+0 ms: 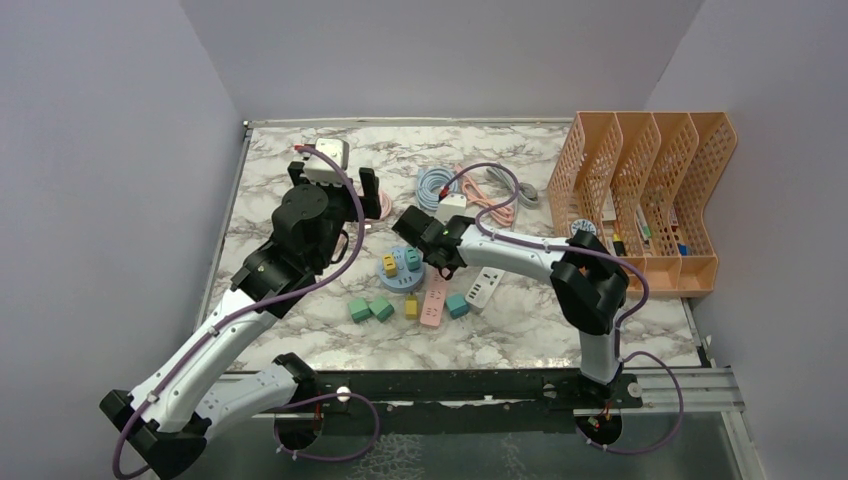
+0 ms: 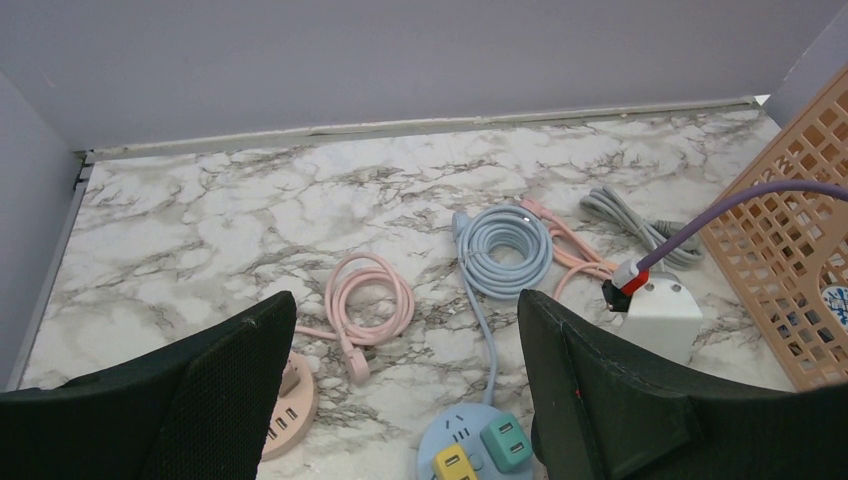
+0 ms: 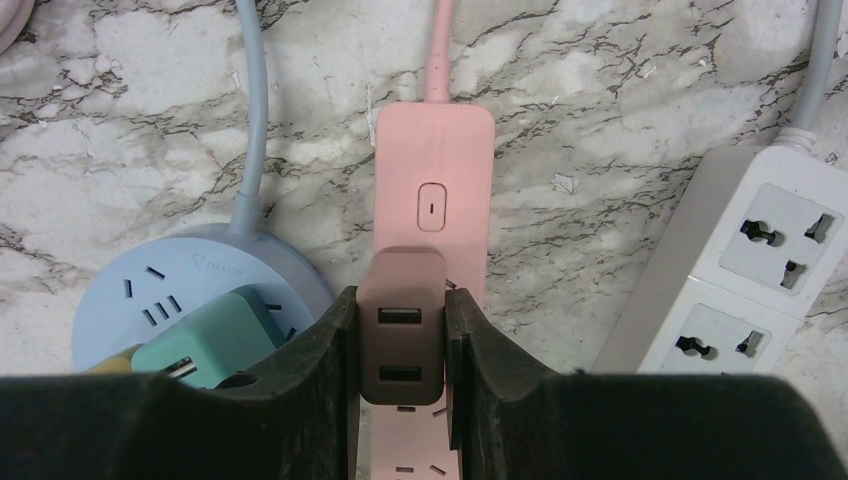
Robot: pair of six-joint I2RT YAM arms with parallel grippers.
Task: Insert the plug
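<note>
The right gripper (image 3: 400, 345) is clamped on a brownish-pink plug (image 3: 402, 320), its dark fingers (image 3: 315, 380) pressed against the plug's two sides. The plug, two USB ports facing up, sits directly over the pink power strip (image 3: 435, 170), just below the strip's switch. I cannot tell whether its prongs are in.

On the left arm's side of that strip lies a round blue power strip (image 3: 150, 290) with a teal plug (image 3: 215, 340) on it, and on the other side a white power strip (image 3: 770, 250).

The left gripper (image 2: 405, 340) hangs above the marble table (image 2: 200, 220) with its fingers wide apart, holding nothing. Beyond it lie a coiled pink cable (image 2: 370, 295) and a coiled blue cable (image 2: 505, 245). An orange file rack (image 1: 640, 190) stands at the table's right edge.
</note>
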